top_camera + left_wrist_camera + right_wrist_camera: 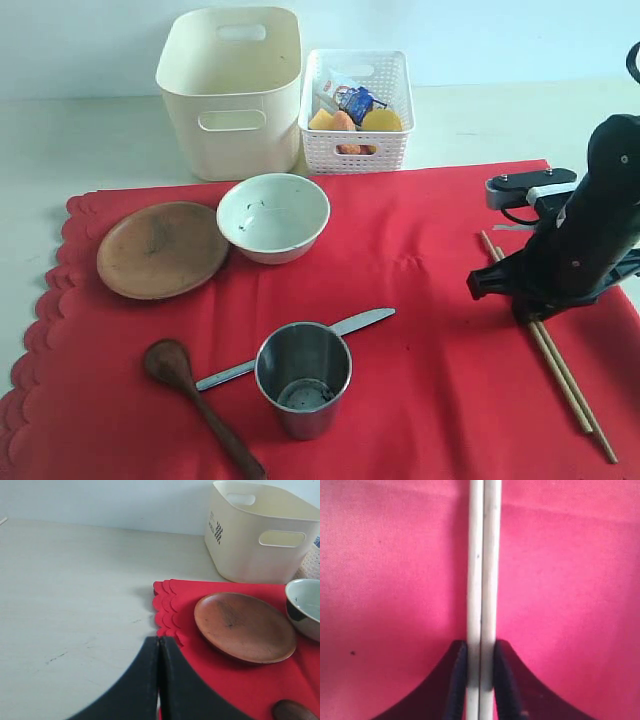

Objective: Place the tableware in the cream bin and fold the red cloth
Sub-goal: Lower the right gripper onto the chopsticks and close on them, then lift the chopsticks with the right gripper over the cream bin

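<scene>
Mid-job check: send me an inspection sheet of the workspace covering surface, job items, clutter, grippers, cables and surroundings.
Surface: pale table; large red cloth spread flat, not folded.
Job's things: tall cream plastic bin upright beyond the cloth, nothing seen inside; brown round plate, white speckled bowl, steel cup, dark wooden spoon and metal knife all on the cloth.
Clutter: white lattice basket beside the bin, holding food and a carton.
Grippers: left gripper shut, empty, near the cloth's scalloped edge; right gripper closed on the pair of pale wooden chopsticks, which lie on the cloth.
Cables: dark lead at the right arm's wrist; none on the table.
Surroundings: plain pale wall; nothing else seen.
</scene>
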Action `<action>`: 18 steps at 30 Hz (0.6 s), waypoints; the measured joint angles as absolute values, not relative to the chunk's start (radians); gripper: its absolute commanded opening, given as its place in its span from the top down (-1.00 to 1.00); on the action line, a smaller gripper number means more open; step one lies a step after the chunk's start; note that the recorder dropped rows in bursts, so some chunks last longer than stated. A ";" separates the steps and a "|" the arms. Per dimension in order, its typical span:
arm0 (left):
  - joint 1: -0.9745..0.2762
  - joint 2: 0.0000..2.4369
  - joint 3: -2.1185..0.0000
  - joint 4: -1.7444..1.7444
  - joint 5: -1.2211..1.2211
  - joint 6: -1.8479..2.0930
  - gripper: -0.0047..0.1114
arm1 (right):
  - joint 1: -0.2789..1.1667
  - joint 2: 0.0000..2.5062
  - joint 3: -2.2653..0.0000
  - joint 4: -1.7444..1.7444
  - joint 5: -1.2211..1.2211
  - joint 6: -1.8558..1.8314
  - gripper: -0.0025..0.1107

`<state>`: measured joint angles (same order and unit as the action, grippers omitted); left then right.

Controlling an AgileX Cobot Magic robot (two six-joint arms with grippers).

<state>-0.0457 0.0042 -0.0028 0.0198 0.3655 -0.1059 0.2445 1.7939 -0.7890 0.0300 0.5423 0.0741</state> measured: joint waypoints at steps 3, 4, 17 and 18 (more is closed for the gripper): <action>-0.046 0.004 -0.003 0.020 0.366 -0.106 0.92 | 0.244 1.784 -0.789 0.035 0.540 0.074 0.72; -0.046 0.004 -0.003 0.020 0.366 -0.106 0.92 | 0.244 1.779 -0.789 0.036 0.540 0.074 0.77; -0.046 0.004 -0.003 0.020 0.366 -0.106 0.92 | 0.244 1.709 -0.789 0.038 0.551 0.074 0.96; -0.046 0.004 -0.003 0.020 0.366 -0.106 0.92 | 0.244 1.700 -0.789 0.038 0.549 0.074 0.96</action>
